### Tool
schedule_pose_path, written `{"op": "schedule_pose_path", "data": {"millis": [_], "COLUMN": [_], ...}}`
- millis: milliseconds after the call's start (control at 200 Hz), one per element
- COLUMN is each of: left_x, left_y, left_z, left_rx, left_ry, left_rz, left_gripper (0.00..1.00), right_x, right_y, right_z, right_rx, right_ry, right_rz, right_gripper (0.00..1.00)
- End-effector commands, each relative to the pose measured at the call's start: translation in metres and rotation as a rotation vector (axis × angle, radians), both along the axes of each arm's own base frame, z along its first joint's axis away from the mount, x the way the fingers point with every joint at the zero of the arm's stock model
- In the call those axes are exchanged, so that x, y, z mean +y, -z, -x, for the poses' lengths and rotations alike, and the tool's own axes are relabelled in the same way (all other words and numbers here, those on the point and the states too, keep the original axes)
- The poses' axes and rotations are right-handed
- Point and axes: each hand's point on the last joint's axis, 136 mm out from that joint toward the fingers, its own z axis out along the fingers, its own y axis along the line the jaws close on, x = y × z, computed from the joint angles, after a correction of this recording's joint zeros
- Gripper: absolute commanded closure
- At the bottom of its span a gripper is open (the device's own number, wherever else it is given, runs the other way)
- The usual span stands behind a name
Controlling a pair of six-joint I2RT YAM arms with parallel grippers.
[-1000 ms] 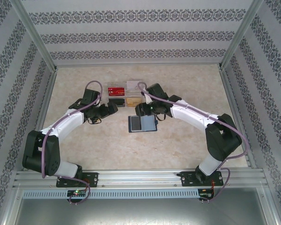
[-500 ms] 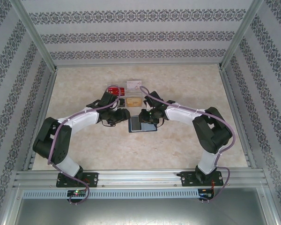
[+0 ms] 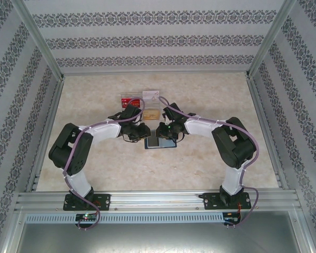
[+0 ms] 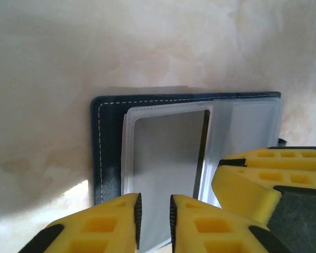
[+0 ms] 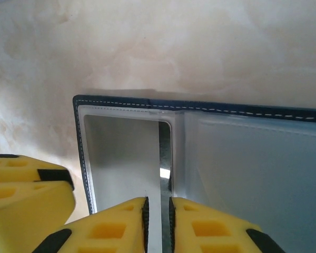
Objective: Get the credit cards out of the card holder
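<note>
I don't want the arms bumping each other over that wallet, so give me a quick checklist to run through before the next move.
1. Card holder lying open on the table: ok.
2. Left gripper over a clear sleeve, jaws nearly closed; hold on anything: cannot tell.
3. Right gripper likewise, by a dark strip in the sleeve: cannot tell.
4. Room between the two grippers: not ok, they sit side by side, very close.
5. Red card, white card and gold card out on the table: ok.
6. Any card inside the sleeves: cannot tell.
</note>
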Motion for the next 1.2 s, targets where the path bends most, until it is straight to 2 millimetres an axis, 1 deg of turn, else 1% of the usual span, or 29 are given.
{"op": "schedule_pose_path", "data": {"millis": [0, 155, 300, 515, 654, 839, 949, 1034, 1194], "left_x": [-0.013, -0.01, -0.006, 0.004, 0.007, 0.009, 0.01, 0.011, 0.014], "left_y": [-0.005, 0.004, 0.012, 0.03, 0.038, 0.045, 0.048, 0.051, 0.053], "left_z": [-0.007, -0.005, 0.0, 0.011, 0.016, 0.02, 0.022, 0.024, 0.025], "left_rx": [-0.022, -0.003, 0.022, 0.07, 0.083, 0.098, 0.102, 0.111, 0.114], "left_ry": [0.014, 0.02, 0.02, 0.013, 0.012, 0.011, 0.01, 0.008, 0.007], "left_rz": [0.032, 0.008, -0.017, -0.065, -0.074, -0.077, -0.079, -0.086, -0.099], "left_gripper": [0.81, 0.84, 0.85, 0.86, 0.87, 0.88, 0.89, 0.89, 0.9], "right_x": [0.0, -0.002, -0.003, -0.004, -0.002, 0.005, 0.01, 0.011, 0.006], "right_y": [0.005, 0.008, 0.012, 0.016, 0.018, 0.009, 0.001, -0.004, -0.009], "right_z": [-0.001, -0.001, 0.0, 0.001, 0.004, 0.004, 0.003, 0.004, 0.003], "right_rx": [0.022, 0.024, 0.032, 0.042, 0.046, 0.029, 0.009, -0.005, -0.03], "right_ry": [0.008, 0.008, 0.006, 0.0, -0.013, -0.036, -0.053, -0.058, -0.051], "right_rz": [-0.011, 0.001, 0.01, 0.021, 0.014, -0.039, -0.082, -0.091, -0.092], "right_gripper": [0.79, 0.79, 0.79, 0.78, 0.78, 0.8, 0.81, 0.81, 0.84]}}
